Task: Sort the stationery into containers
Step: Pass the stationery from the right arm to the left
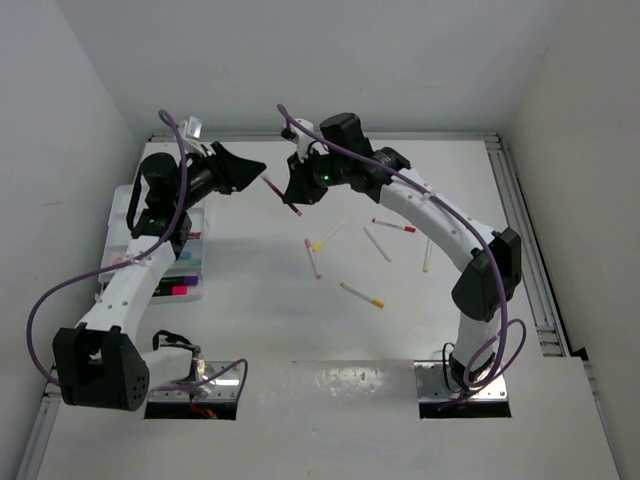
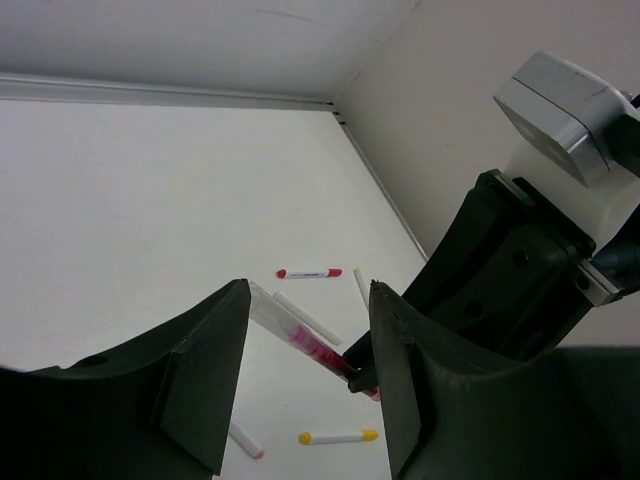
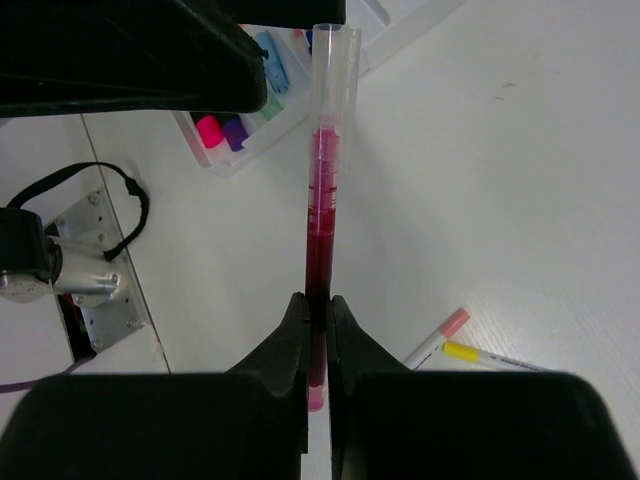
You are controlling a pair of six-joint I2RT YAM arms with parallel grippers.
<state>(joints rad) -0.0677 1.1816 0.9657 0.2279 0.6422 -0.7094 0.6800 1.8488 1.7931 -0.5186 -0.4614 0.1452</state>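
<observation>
My right gripper [image 3: 318, 300] is shut on the dark red end of a thin red pen [image 3: 322, 200] and holds it in the air above the table. The pen [image 1: 281, 195] slants up toward my left gripper [image 1: 262, 168]. In the left wrist view the pen's clear end [image 2: 272, 312] lies between the jaws of the left gripper [image 2: 308, 290], which stand open much wider than the pen; that end is close to the left finger. The white tray [image 1: 115, 235] sits at the far left under the left arm, with highlighters [image 1: 185, 289] in it.
Several loose pens lie mid-table: a red-capped one [image 1: 394, 226], a white one [image 1: 377, 244], a yellow-tipped one [image 1: 327, 237], a pink-tipped one [image 1: 313, 258] and a yellow-capped one [image 1: 361, 295]. Walls close in at the back and both sides.
</observation>
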